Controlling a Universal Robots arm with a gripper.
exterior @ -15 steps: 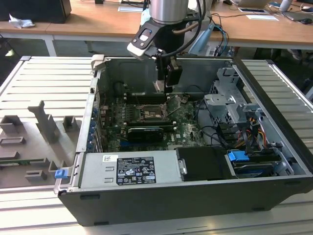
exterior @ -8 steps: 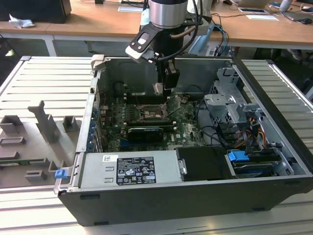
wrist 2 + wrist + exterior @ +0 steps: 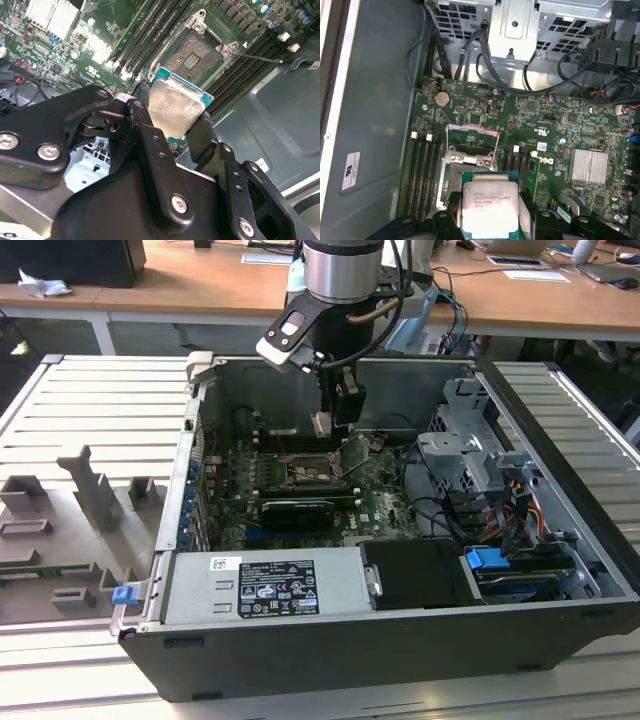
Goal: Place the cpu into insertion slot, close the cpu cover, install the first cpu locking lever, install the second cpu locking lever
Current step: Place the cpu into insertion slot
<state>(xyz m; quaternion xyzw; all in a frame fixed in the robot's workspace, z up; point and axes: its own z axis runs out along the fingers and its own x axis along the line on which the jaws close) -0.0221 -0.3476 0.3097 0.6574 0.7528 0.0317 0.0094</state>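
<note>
My gripper (image 3: 333,412) hangs inside the open computer case, shut on the cpu (image 3: 172,112), a pale silver square chip with a green edge. Black fingers (image 3: 141,102) press on two opposite sides of the chip. In the first wrist view the cpu (image 3: 487,207) hovers just above and partly over the insertion slot (image 3: 451,175), apart from it. The insertion slot (image 3: 192,52) lies bare, its dark contact field showing inside a metal rim. The cpu cover (image 3: 472,138) stands swung open at the slot's far edge. In the exterior view the slot (image 3: 305,472) sits below the gripper.
Black memory slots (image 3: 422,172) flank the socket on both sides. A finned silver heat sink (image 3: 589,166) sits on the board. Black cables (image 3: 470,55) and a metal drive cage (image 3: 465,440) stand close by. A power supply (image 3: 265,585) fills the case's near side.
</note>
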